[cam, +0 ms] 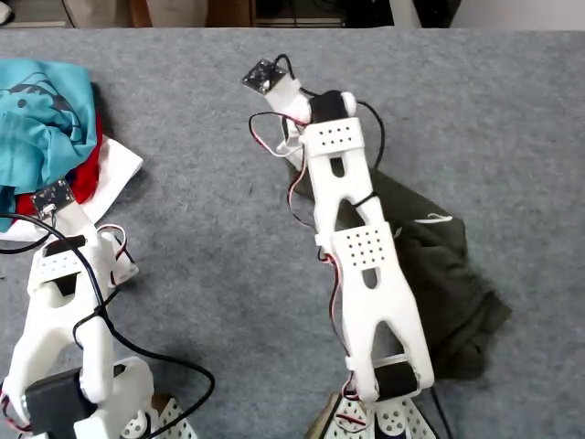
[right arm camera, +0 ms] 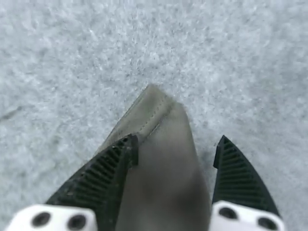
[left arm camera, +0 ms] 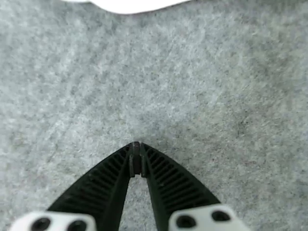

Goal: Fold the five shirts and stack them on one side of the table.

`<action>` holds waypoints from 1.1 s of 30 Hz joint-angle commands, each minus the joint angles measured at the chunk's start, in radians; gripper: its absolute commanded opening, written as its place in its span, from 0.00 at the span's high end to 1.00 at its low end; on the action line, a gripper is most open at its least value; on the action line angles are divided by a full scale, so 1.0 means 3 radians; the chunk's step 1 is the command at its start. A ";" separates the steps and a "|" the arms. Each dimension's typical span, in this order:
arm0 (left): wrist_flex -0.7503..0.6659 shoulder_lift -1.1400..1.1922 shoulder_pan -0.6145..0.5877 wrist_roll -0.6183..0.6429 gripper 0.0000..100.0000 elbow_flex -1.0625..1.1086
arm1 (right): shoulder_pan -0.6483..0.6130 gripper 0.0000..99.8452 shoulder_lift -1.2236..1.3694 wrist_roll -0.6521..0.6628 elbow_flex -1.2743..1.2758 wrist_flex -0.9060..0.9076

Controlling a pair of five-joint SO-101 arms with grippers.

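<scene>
A dark olive shirt (cam: 439, 265) lies crumpled at the right of the grey table, partly under my right arm (cam: 366, 256). In the right wrist view my right gripper (right arm camera: 177, 142) stands open, with a corner of the olive shirt (right arm camera: 163, 163) between its fingers, lying on the felt. At the far left lies a pile with a teal shirt (cam: 41, 114) on top, a red shirt (cam: 87, 178) and a white shirt (cam: 119, 169) beneath. My left gripper (left arm camera: 135, 147) is shut on nothing, low over bare felt just short of the white shirt's edge (left arm camera: 130, 5).
Grey felt (cam: 210, 256) covers the table between the two arms. The table's far edge (cam: 292, 27) runs along the back, with furniture behind it. Cables loop beside my left arm (cam: 59, 274) and around the right arm's wrist.
</scene>
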 commanded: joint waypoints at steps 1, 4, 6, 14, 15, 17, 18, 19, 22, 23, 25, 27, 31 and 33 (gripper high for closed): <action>0.0010 -0.0084 0.0026 -0.0026 0.98 -0.0041 | -0.0023 0.74 -0.0171 -0.0020 0.0171 -0.0107; 0.0010 -0.0084 0.0026 -0.0026 0.98 -0.0041 | -0.0013 0.74 -0.0258 0.0020 0.0330 -0.0143; 0.0010 -0.0084 0.0026 -0.0026 0.98 -0.0041 | -0.0013 0.81 -0.0289 0.0097 0.0391 -0.0138; 0.0010 -0.0084 0.0026 -0.0026 0.98 -0.0041 | 0.0105 1.00 -0.0315 0.0092 0.0417 -0.0061; 0.0010 -0.0084 0.0026 -0.0026 0.98 -0.0041 | 0.0136 1.00 -0.0325 0.0092 0.0407 -0.0031; 0.0010 -0.0084 0.0026 -0.0026 0.98 -0.0041 | 0.0182 1.00 -0.0361 0.0092 0.0269 0.0087; 0.0010 -0.0084 0.0026 -0.0026 0.98 -0.0041 | 0.0207 1.00 -0.0386 0.0092 0.0182 0.0159; 0.0010 -0.0084 0.0026 -0.0026 0.98 -0.0041 | 0.0228 1.00 -0.0417 0.0092 0.0084 0.0240; 0.0005 -0.0084 0.0026 -0.0026 0.98 -0.0041 | 0.0284 1.00 -0.0529 0.0092 -0.0340 0.0532; 0.0005 -0.0084 0.0026 -0.0026 0.98 -0.0041 | 0.0299 1.00 -0.0570 0.0092 -0.0483 0.0619; 0.0005 -0.0084 0.0026 -0.0026 0.98 -0.0046 | 0.0361 1.00 -0.0713 0.0051 -0.0575 0.0650; 0.0005 -0.0084 0.0020 -0.0026 0.98 -0.0046 | 0.0468 1.00 -0.0985 -0.0072 -0.0483 0.0644; 0.0005 -0.0084 0.0020 -0.0026 0.98 -0.0046 | 0.0744 1.00 -0.1573 -0.0332 -0.0345 0.0644; 0.0015 -0.0084 0.0020 -0.0026 0.98 -0.0046 | 0.0908 1.00 -0.1900 -0.0394 -0.0304 0.0644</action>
